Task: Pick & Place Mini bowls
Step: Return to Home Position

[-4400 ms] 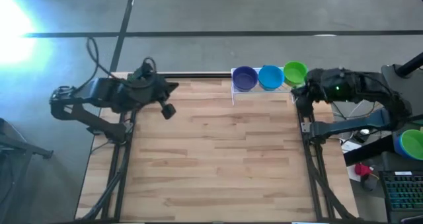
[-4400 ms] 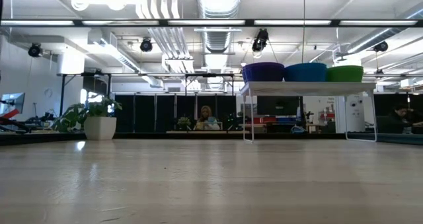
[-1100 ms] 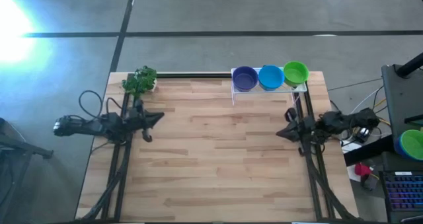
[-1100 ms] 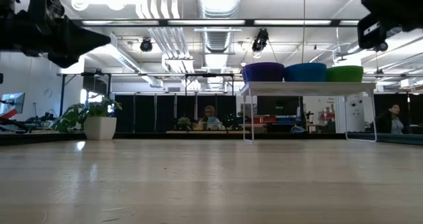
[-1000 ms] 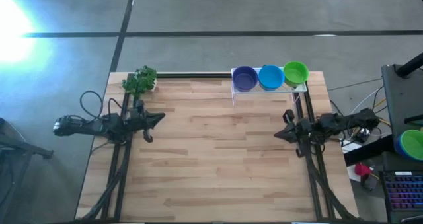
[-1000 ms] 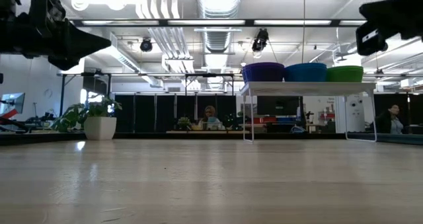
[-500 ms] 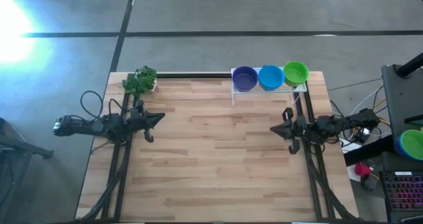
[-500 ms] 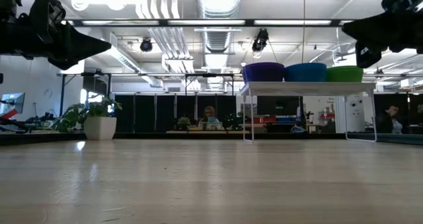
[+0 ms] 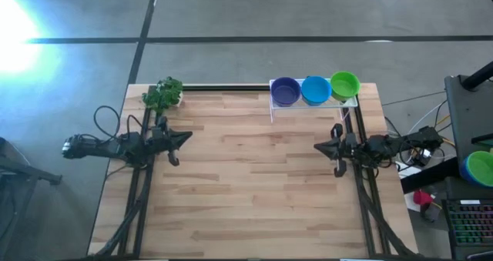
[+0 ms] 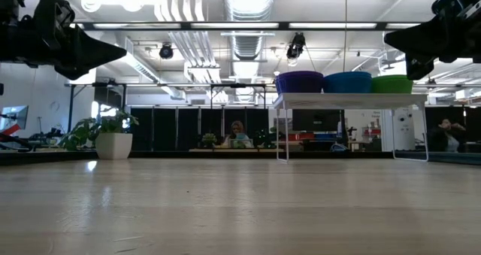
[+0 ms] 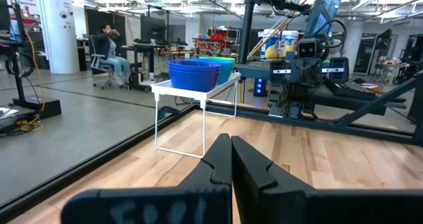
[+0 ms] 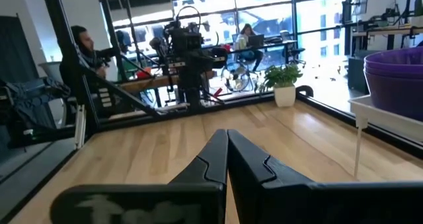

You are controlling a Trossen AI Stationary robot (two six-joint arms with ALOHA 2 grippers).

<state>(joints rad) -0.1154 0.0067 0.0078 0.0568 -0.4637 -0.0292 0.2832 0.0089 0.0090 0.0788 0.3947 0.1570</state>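
Three mini bowls stand in a row on top of a white wire rack (image 9: 274,107) at the table's far edge: purple (image 9: 286,91), sky blue (image 9: 314,89) and green (image 9: 344,85). In the low view, purple (image 10: 299,81), blue (image 10: 347,81) and green (image 10: 391,83) sit raised on the rack's shelf. My left gripper (image 9: 187,137) hovers shut above the table's left side, pointing right. My right gripper (image 9: 317,147) hovers shut above the right side, pointing left, nearer than the rack. Both wrist views show the fingers (image 11: 230,147) (image 12: 227,137) closed together and empty.
A leafy toy plant (image 9: 162,94) stands at the table's far left corner. More blue and green bowls (image 9: 479,167) sit stacked on a stand off the table's right side. The wooden table (image 9: 254,184) lies bare between the arms. People sit in the room beyond.
My right gripper has moved a little toward the table's left edge, staying shut and raised above the table. The bowls have stayed on the rack.
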